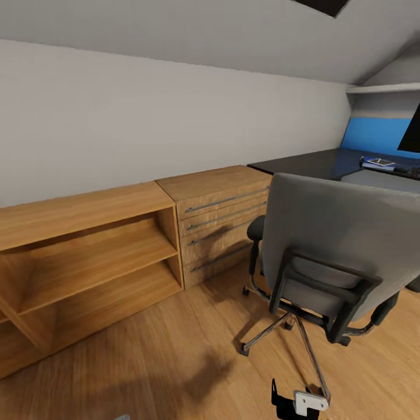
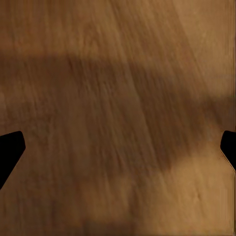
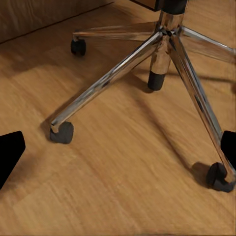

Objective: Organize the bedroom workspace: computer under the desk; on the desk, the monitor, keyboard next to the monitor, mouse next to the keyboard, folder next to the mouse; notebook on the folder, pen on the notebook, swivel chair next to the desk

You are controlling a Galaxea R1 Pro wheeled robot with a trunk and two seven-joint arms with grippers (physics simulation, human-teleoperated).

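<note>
The swivel chair (image 1: 332, 233) has a matt grey cloth-looking back on a black plastic frame, and its base legs (image 3: 123, 69) are shiny chromed metal with dull black casters. Floor (image 2: 118, 98) is smooth wood plank, the shelf unit (image 1: 87, 256) and drawers (image 1: 219, 216) are matt wood too, and the desk (image 1: 315, 163) top looks dark and glossy.

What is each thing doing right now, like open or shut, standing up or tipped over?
swivel chair: upright, its back toward the camera, wheels on the wooden floor.
drawers: all shut.
open shelf unit: shelves bare.
monitor: on the desk, screen dark.
left hand: open, holding nothing, above the floor.
right hand: open, holding nothing, near the chair base.
</note>
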